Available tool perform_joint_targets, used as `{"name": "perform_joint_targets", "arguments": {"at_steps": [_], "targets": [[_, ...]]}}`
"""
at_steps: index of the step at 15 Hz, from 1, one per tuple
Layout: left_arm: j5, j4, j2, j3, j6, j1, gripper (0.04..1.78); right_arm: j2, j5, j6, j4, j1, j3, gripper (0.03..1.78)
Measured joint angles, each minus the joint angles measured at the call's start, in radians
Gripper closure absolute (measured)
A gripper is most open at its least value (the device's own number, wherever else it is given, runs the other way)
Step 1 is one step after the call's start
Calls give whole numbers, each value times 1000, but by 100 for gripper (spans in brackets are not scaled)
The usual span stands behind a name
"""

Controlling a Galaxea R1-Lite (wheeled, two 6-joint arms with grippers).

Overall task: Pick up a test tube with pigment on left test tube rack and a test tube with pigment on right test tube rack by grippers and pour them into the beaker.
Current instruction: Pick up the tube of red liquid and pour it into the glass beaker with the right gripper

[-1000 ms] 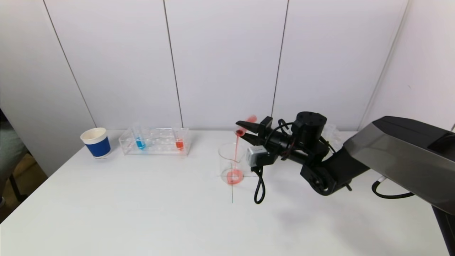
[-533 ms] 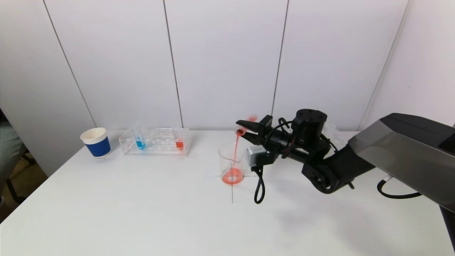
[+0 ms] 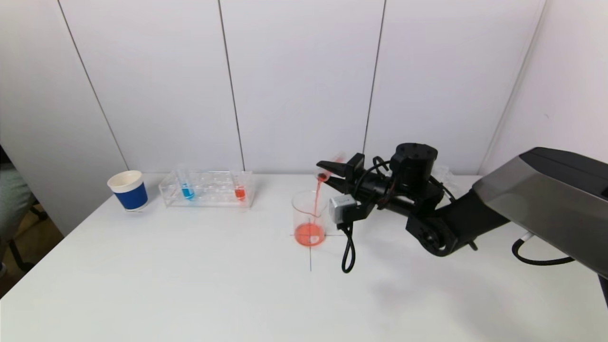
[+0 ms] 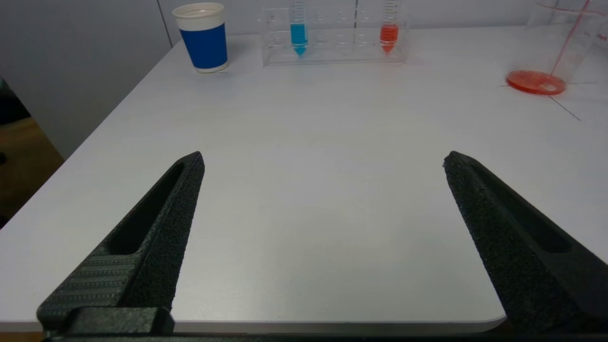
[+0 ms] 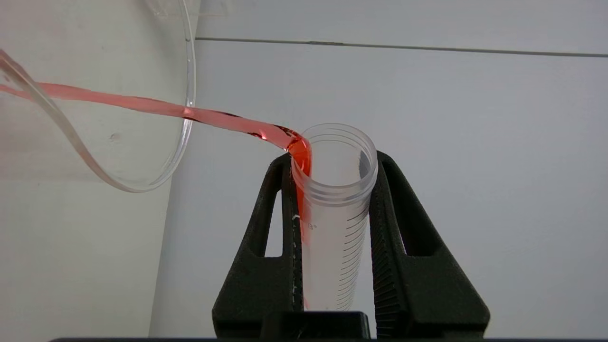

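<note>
Cup: a blue and white cup [image 3: 128, 190] stands at the far left of the desk [image 3: 190, 285].
Left rack: a clear rack [image 3: 207, 189] sits just right of the cup. It holds a tube with blue paint [image 3: 186, 189] and a tube with red paint [image 3: 240, 191], both upright.
Left tool: the left tool [image 4: 323, 159] hangs low over the near edge of the desk. Its two fingers are spread wide and hold nothing.
Beaker: the clear beaker [image 3: 309, 218] stands in the middle of the desk on a thin cross mark. Red paint sits at its bottom.
Tipped tube: a clear tube [image 5: 332, 209] is tilted above the beaker, mouth down. A thin red stream [image 3: 316, 202] runs from it into the beaker.
Right tool: the right tool [image 5: 332, 164] pinches the tipped tube from both sides, just above and right of the beaker.
</note>
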Motion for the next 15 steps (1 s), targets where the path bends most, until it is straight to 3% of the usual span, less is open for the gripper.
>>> {"name": "perform_joint_targets", "arguments": {"at_steps": [15], "targets": [[0, 0, 0, 0, 0, 0, 6, -37, -22, -121, 95, 0, -2, 135]]}}
